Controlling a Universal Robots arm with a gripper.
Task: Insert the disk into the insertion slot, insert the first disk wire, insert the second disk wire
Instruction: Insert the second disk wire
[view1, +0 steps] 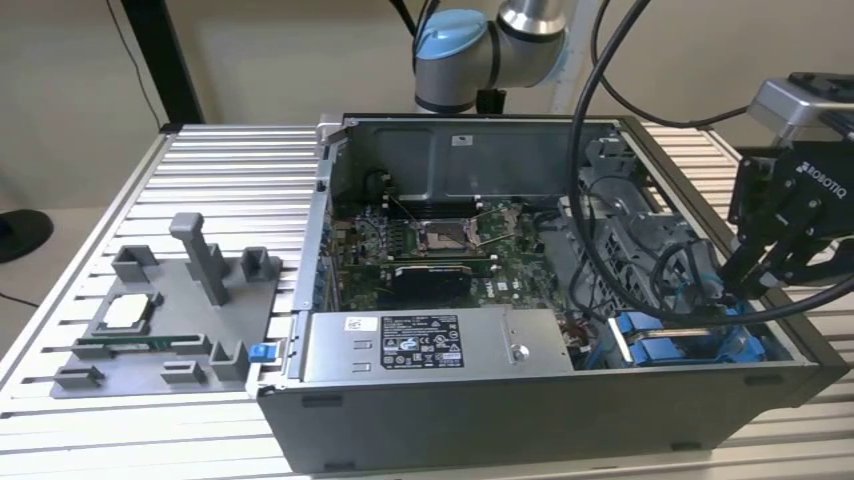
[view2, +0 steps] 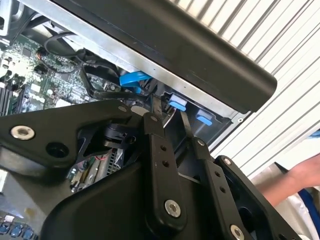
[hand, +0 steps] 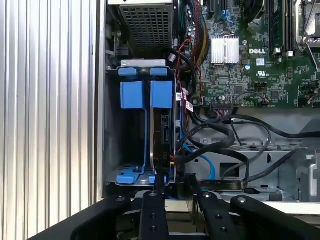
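1. One UR arm w/ one claw; the claw reaches down into the PC case at the exterior view's right, tips just over the insertion slot.
2. Claw part open; in the first wrist view its two fingers stand a narrow gap apart; black cables run close by the tips, but I see nothing clamped.
3. One disk, on edge inside the slot, in the compartment nearer the mobo; its connector end faces the claw; can't tell if a wire is plugged in.
4. Slot: two big blue tabs side by side at its far end; two small blue clips on the near edge in the second wrist view.
5. One light-blue data cable looping beside the slot; one finned heatsink; one perforated cage beyond the slot.
6. One PSU w/ label, between the slot and the case's other side; one CPU socket mid-board.
7. One grey fixture tray at the exterior view's left, well apart from the case; on it one CPU chip, one RAM stick.
8. Surface: slatted aluminium table under case and tray.
9. Room: beige wall, one black post; part of a person's hand past the table edge in the second wrist view.
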